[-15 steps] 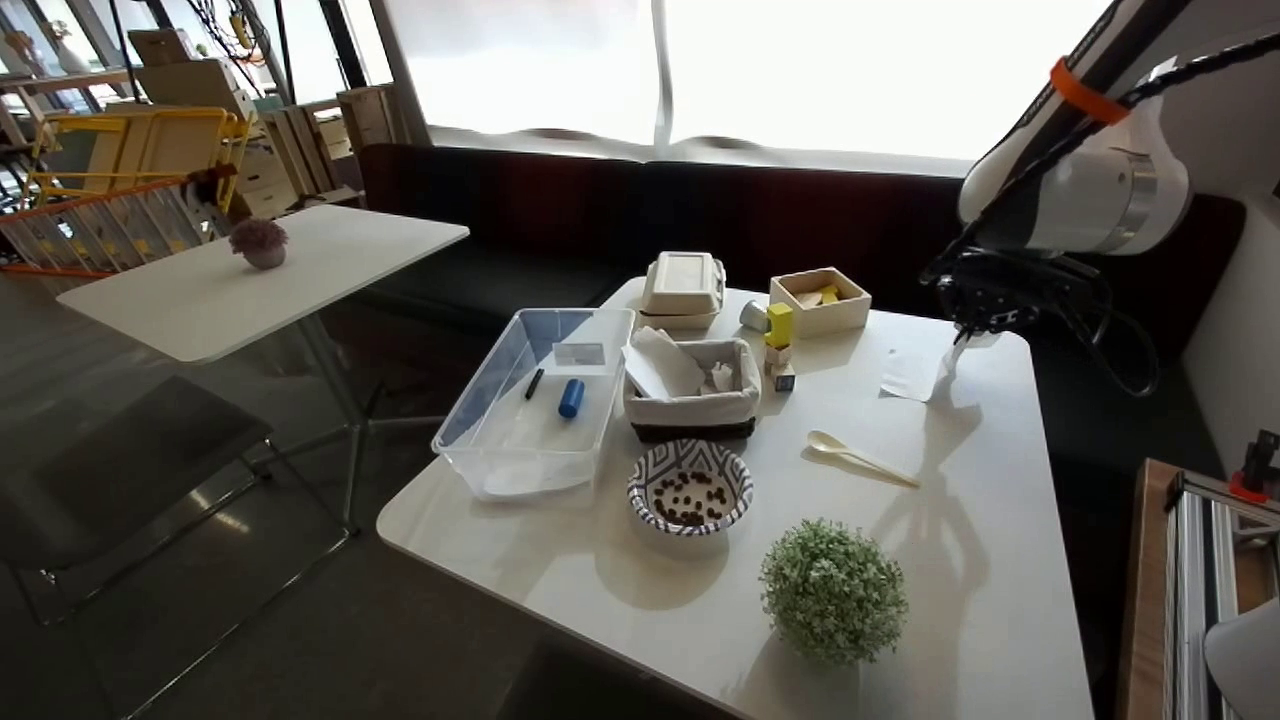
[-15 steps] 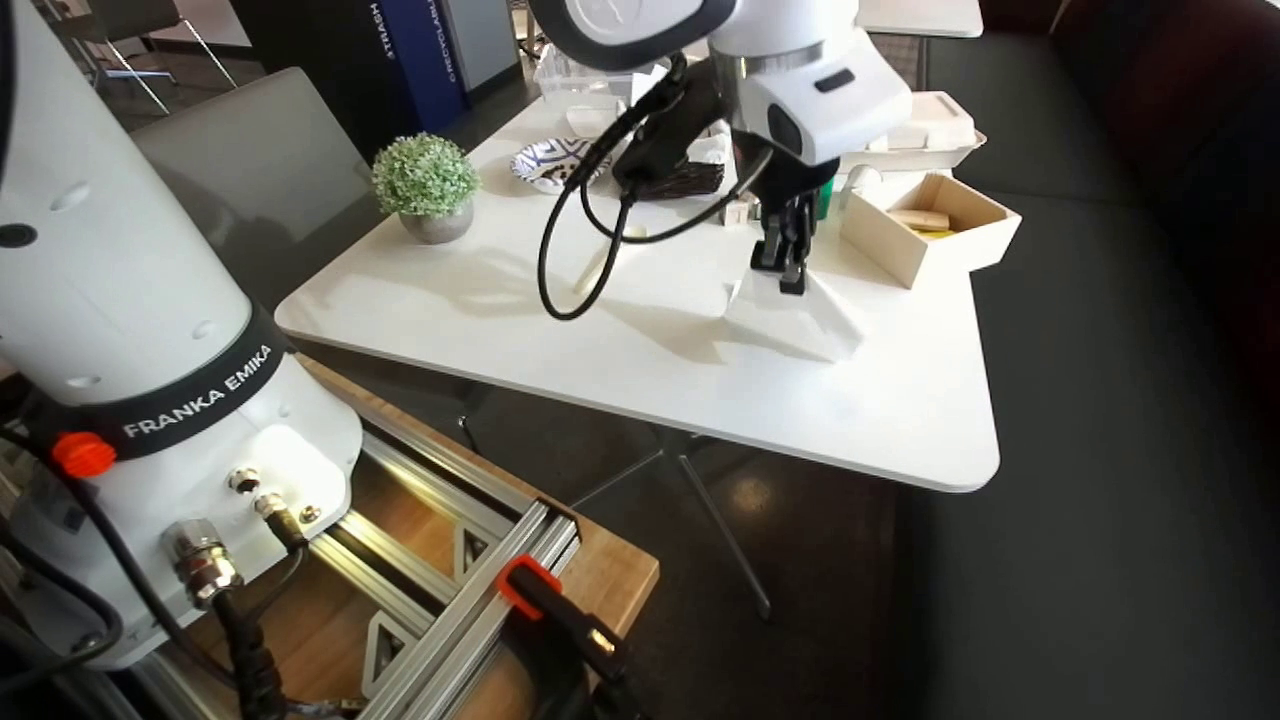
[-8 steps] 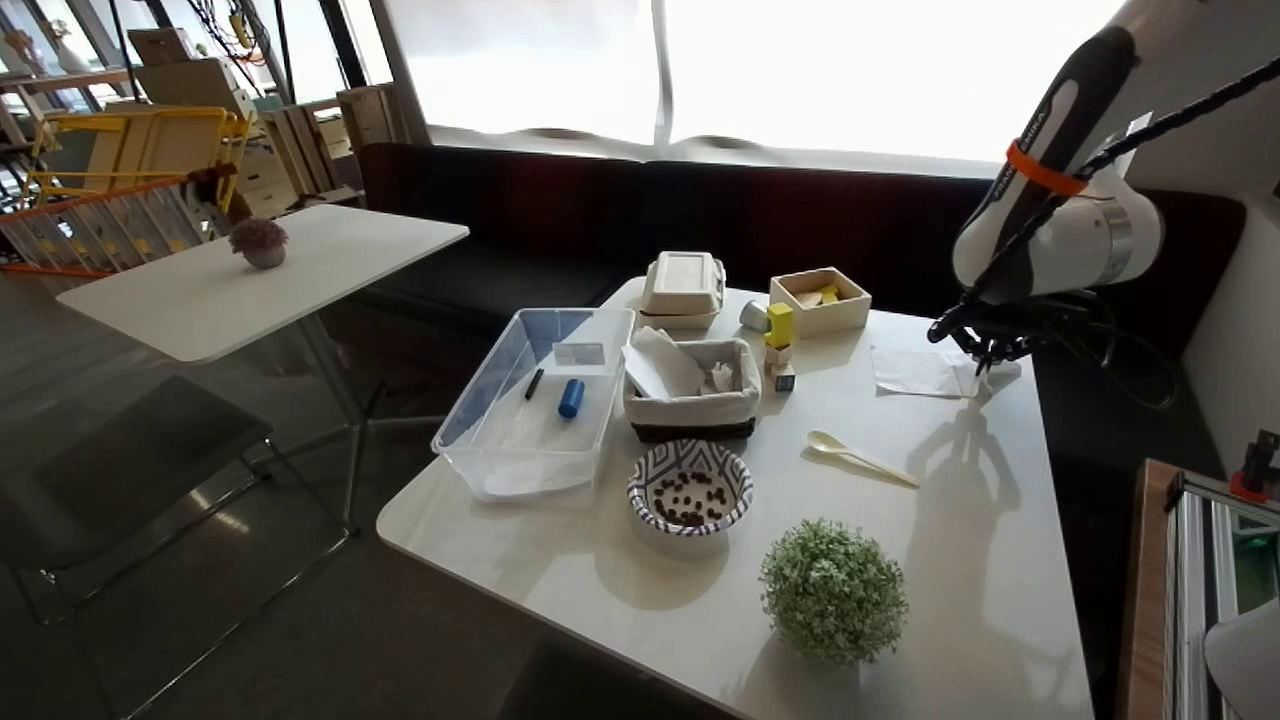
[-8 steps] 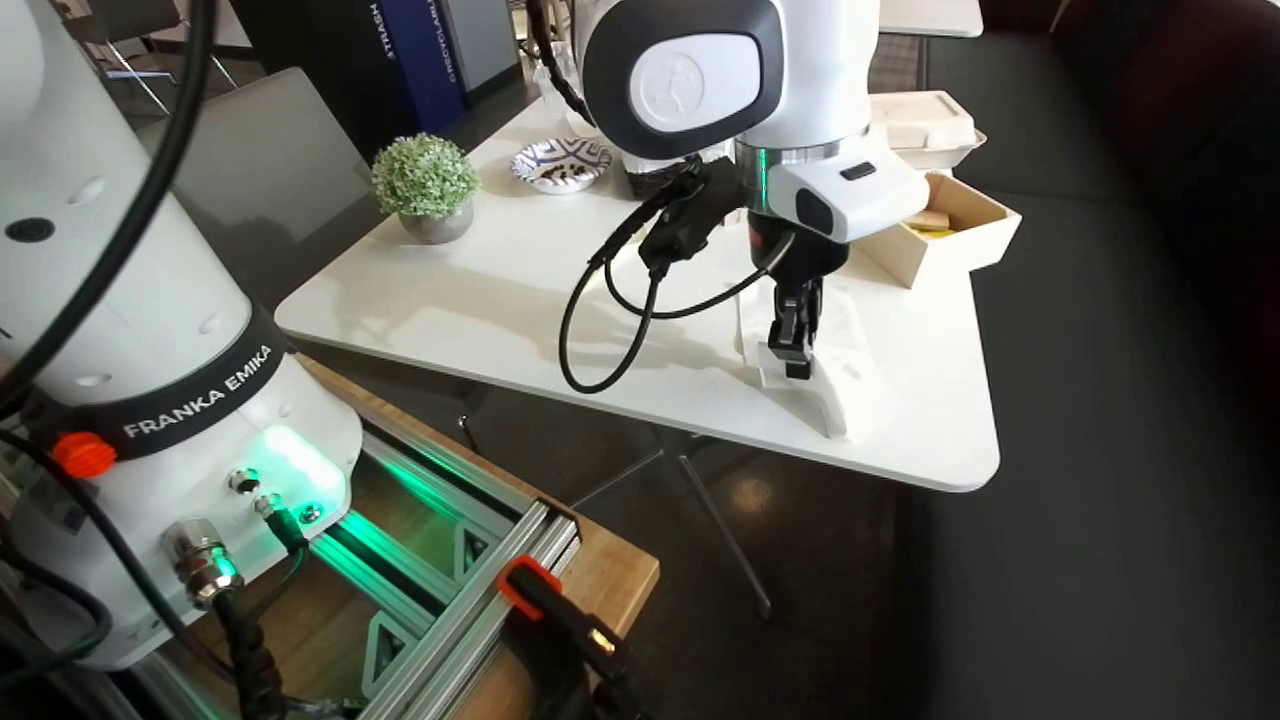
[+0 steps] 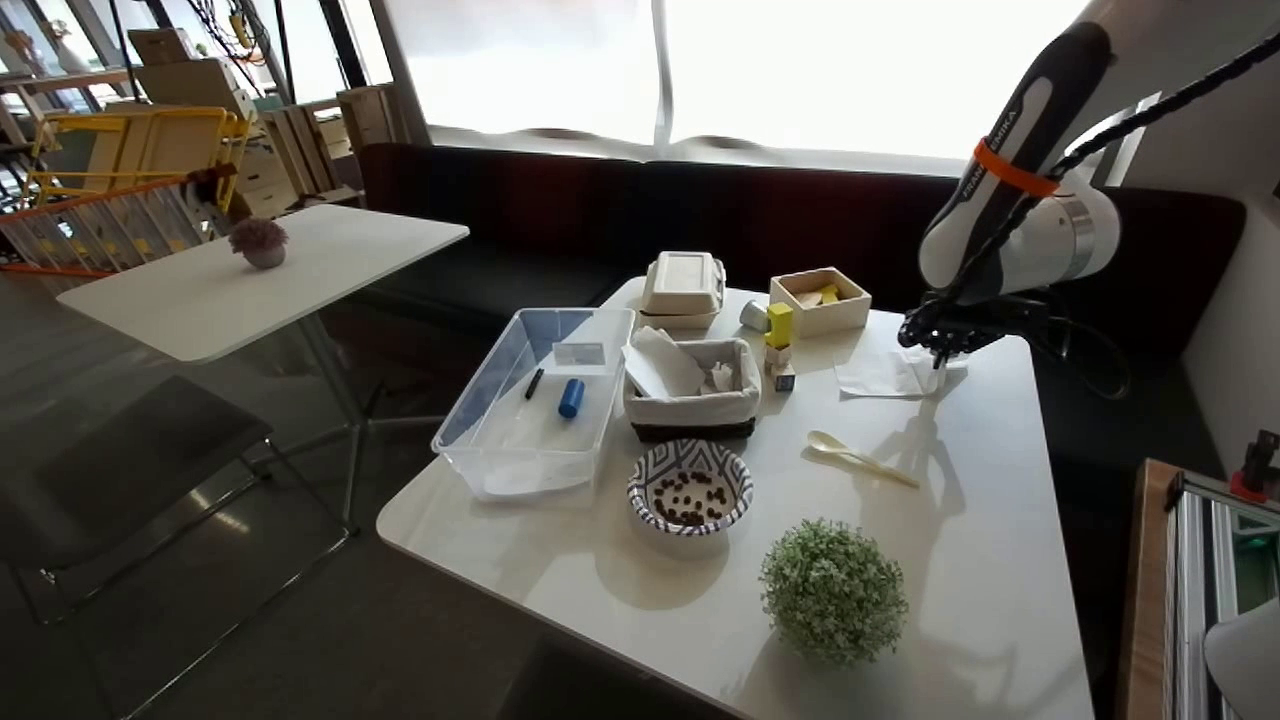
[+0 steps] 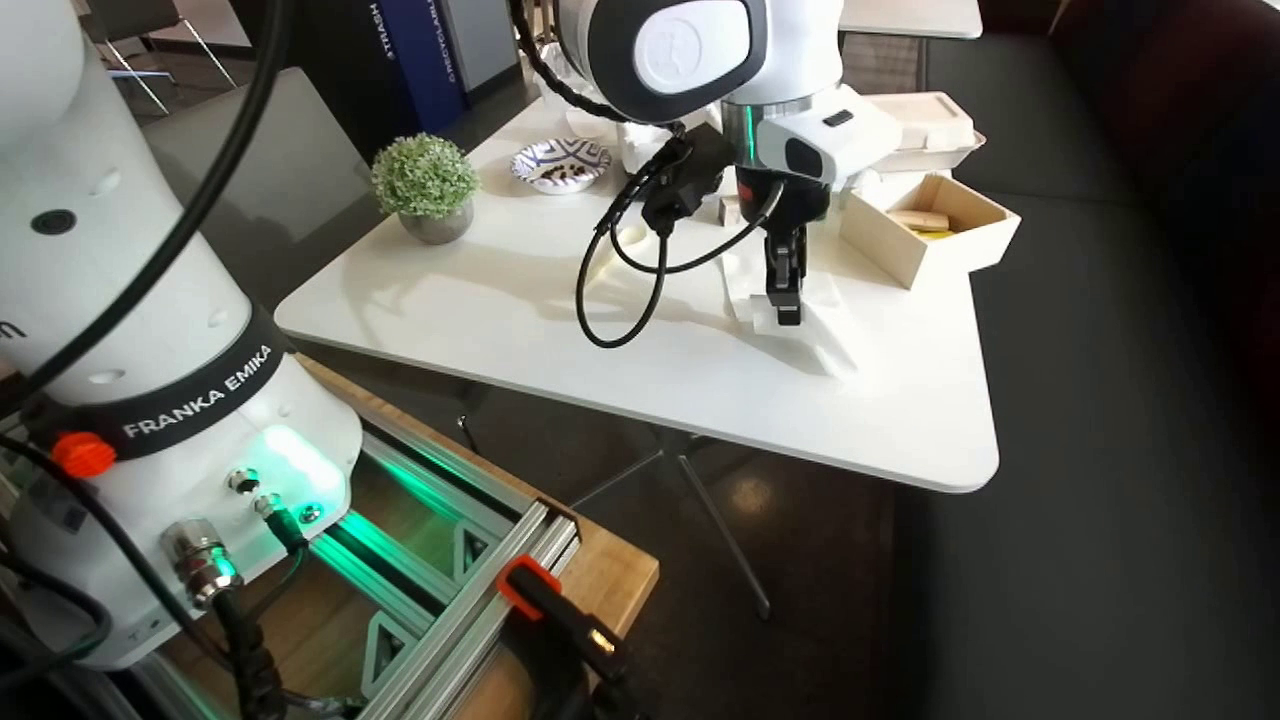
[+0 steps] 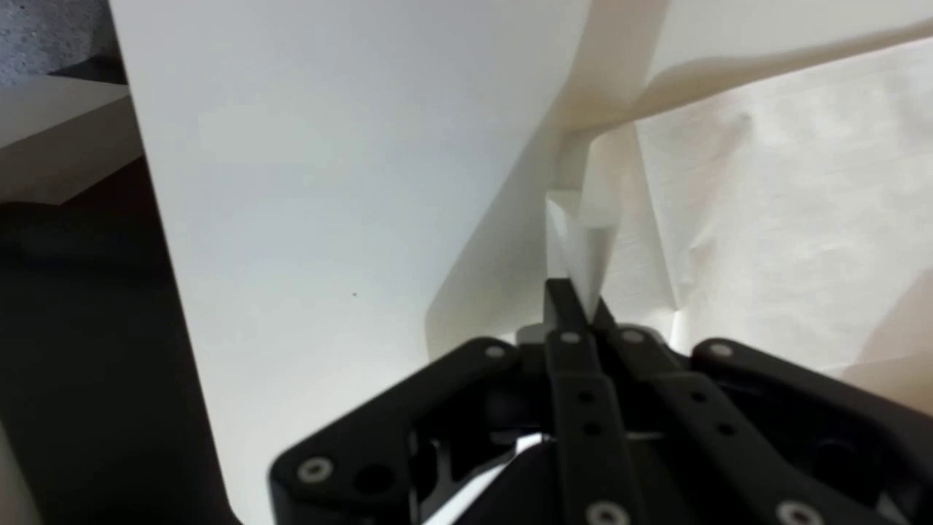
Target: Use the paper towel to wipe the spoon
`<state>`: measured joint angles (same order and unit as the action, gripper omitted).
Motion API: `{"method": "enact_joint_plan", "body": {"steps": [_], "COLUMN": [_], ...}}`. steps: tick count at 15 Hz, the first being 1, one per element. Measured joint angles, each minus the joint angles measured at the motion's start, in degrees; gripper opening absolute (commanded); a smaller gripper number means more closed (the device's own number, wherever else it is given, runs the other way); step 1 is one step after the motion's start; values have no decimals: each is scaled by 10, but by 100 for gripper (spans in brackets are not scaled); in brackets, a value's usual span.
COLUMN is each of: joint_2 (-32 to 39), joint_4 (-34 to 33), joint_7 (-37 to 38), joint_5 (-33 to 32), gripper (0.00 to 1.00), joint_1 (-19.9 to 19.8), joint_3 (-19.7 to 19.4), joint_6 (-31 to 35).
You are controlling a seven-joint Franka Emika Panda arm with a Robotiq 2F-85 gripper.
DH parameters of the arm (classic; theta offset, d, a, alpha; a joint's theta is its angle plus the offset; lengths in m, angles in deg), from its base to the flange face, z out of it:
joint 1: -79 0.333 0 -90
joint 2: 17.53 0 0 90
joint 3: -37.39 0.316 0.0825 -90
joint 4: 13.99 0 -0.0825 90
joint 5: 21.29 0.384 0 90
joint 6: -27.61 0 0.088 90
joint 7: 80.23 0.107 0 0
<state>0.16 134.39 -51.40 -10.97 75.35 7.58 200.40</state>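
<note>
As I look over the white table (image 5: 700, 630) from left to right in an exterior view, I find a clear plastic bin (image 5: 525, 470) first, with a black marker (image 5: 535, 384) and a blue cylinder (image 5: 571, 398) lying inside it. Next comes a closed takeout clamshell (image 5: 685, 283) at the back, a white-lined basket (image 5: 697, 411) with white paper (image 5: 665, 365) in it just in front, and, nearer me, a patterned bowl (image 5: 690, 455) holding small dark brown pieces (image 5: 690, 503). Right of these stands a short stack of blocks (image 5: 779, 328), yellow on top; behind it sits a wooden box (image 5: 837, 318). A leafy potted plant (image 5: 833, 590) stands nearest that camera, and beyond it the cream spoon (image 5: 863, 461) lies on the table, apart from the paper towel (image 5: 875, 378). Farthest right, I have the gripper (image 5: 939, 361) clenched on a raised fold of that towel, whose other part lies spread on the table; in the wrist view the fold is pinched between the fingertips (image 7: 560, 300).
</note>
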Motion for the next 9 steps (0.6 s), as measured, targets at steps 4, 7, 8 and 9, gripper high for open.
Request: {"method": "enact_joint_plan", "body": {"steps": [4,7,8,9], "joint_2": [-17,-33,-43,-54], "joint_4": [0,0,2,3], "joint_7": [-20,-27,-30,-33], "joint_5": [0,-2,-3,-5], "gripper": [40,64,71,78], "joint_1": [2,8,10,11], "joint_3": [19,22,21,21], "joint_6": [1,1,1,1]}}
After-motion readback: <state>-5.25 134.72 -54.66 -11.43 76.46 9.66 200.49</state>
